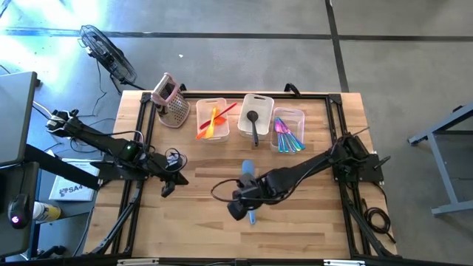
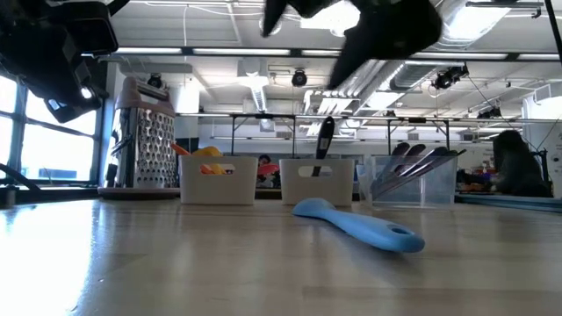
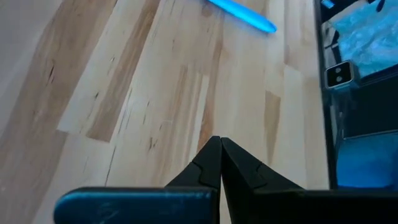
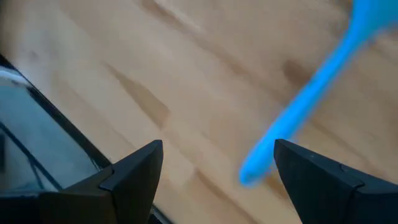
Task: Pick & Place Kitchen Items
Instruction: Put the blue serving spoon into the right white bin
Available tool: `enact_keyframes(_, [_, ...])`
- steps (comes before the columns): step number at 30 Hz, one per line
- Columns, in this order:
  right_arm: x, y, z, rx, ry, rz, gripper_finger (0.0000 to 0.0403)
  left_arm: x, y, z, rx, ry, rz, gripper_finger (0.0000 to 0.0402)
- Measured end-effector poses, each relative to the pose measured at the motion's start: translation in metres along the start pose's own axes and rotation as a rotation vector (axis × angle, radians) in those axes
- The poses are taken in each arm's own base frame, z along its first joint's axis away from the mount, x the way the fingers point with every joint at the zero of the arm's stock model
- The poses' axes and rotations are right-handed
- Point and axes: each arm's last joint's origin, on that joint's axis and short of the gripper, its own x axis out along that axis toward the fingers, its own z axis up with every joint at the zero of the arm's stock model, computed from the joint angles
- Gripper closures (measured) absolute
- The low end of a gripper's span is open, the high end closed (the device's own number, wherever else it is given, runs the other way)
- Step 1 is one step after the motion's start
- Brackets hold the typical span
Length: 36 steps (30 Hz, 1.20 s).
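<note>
A blue utensil (image 1: 247, 171) lies flat on the wooden table (image 1: 192, 222) near its middle; the low view shows it as a spatula (image 2: 351, 225). My right gripper (image 4: 217, 163) hovers open above its handle end (image 4: 250, 175), clear of it. My left gripper (image 3: 219, 155) is shut and empty over the table's left part (image 1: 168, 189). At the far side stand two white bins and a clear one. One (image 1: 213, 118) holds orange, red and yellow utensils. One (image 1: 256, 117) holds a dark spoon. One (image 1: 290, 130) holds purple and blue utensils.
A metal box grater (image 1: 171, 100) with a pink handle stands at the far left corner, beside the bins. Bare wood stretches across the near half of the table. A fan (image 1: 109, 53) and cables lie off the table to the left.
</note>
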Motion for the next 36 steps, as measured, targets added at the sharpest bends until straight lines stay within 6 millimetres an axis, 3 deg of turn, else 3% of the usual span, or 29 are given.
enact_keyframes(6, [0.0,0.008,0.002,0.004,-0.018,0.088,0.0103,0.0,0.002,-0.002,0.007,0.022,0.03,0.0401])
enact_keyframes(13, [-0.003,-0.022,-0.002,0.12,-0.017,-0.234,0.0103,0.0,0.004,-0.004,0.024,0.022,0.063,0.0401])
enact_keyframes(18, [-0.002,-0.025,0.004,0.138,-0.048,-0.256,0.0103,0.0,0.004,-0.004,0.021,0.021,0.064,0.0401])
enact_keyframes(28, [0.057,-0.03,0.006,0.116,0.052,-0.323,0.0103,0.0,0.004,-0.004,-0.006,0.02,0.067,0.0401])
enact_keyframes(36, [0.066,-0.03,0.012,0.125,0.031,-0.315,0.0103,0.0,0.006,-0.002,-0.005,-0.026,0.118,0.0401])
